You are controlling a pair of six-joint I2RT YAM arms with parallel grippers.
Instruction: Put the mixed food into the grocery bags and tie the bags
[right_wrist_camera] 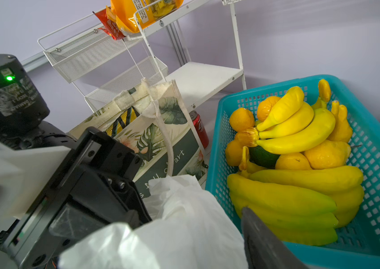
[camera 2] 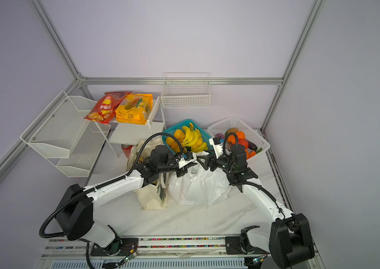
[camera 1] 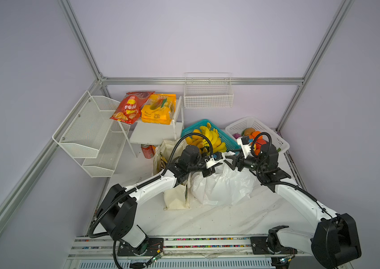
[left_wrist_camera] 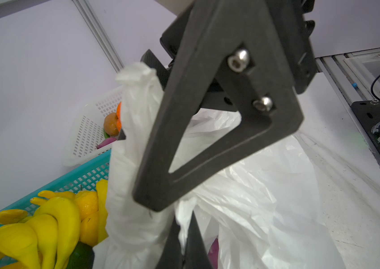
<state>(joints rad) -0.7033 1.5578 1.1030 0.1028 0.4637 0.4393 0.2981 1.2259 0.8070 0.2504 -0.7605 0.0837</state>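
The marbled white table [camera 1: 230, 221] carries everything, and near its middle the two grocery bags stand side by side: the cream canvas tote [camera 1: 175, 195], upright and stiff enough to hold its own shape, and just to its right the white plastic carrier bag [camera 1: 223, 186], slumped and crinkled. Behind them sits the teal basket [camera 1: 229, 141], heaped with yellow bananas [camera 1: 210, 137] that are not yet bagged. Both arms meet over the plastic bag's mouth. The left gripper [camera 1: 208, 173] is pressed together low at the rim, apparently pinching a fold of the film. The right gripper [camera 1: 229, 161] is spread, and in the left wrist view its fingers stand on either side of a twisted handle [left_wrist_camera: 135, 130] of the plastic bag that rises upright between them without being clamped. Something purple shows inside the bag at that view's lower edge, too little to name. I judge the film very light, limp and slippery: it will slide out of a shallow pinch and tear under a sharp tug. The gathered, roped-up handle is the sound place to take hold, across its bunched thickness and not on a single loose layer
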